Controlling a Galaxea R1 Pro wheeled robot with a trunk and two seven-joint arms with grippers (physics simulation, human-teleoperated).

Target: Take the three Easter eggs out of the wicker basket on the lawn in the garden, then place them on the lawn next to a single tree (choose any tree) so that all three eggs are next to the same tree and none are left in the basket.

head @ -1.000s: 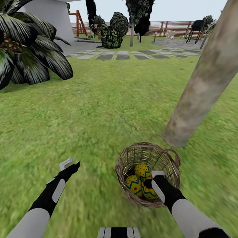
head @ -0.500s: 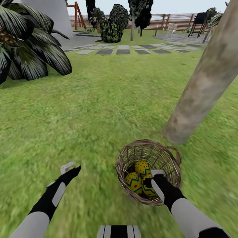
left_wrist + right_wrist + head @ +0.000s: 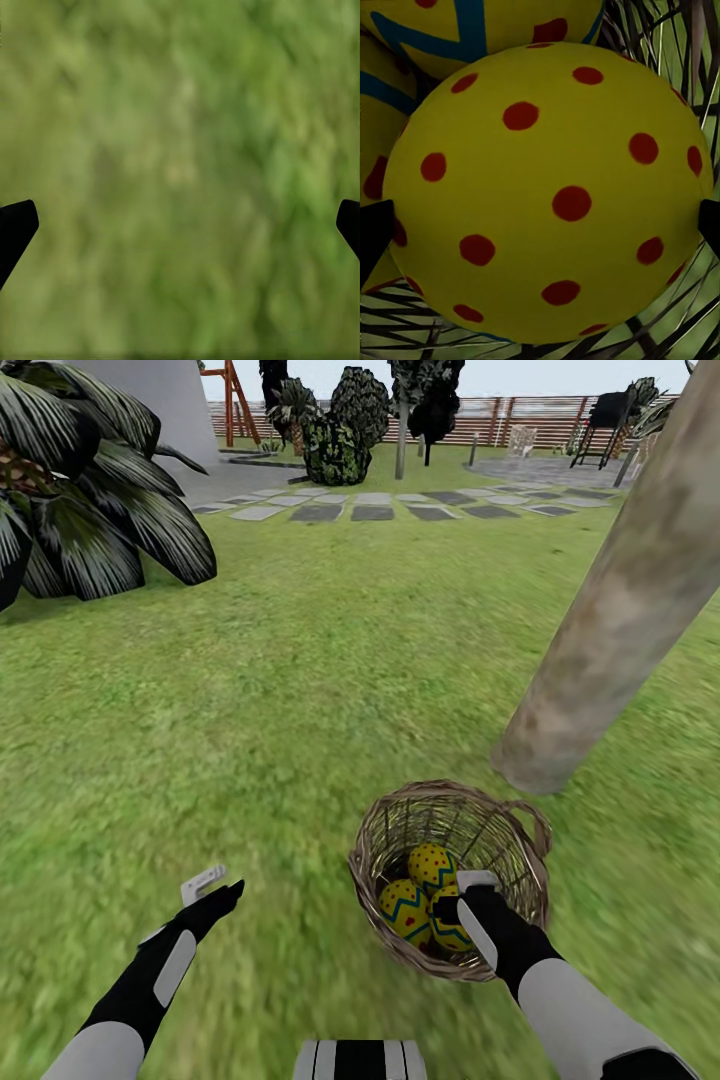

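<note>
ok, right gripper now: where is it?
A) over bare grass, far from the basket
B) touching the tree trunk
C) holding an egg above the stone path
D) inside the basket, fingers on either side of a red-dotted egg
D: in the head view the right gripper reaches into the basket, and its wrist view shows the dotted egg between the two fingertips, with wicker behind.

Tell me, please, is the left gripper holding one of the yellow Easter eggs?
No, the left gripper hangs open over bare green lawn, nothing between its fingertips.
</note>
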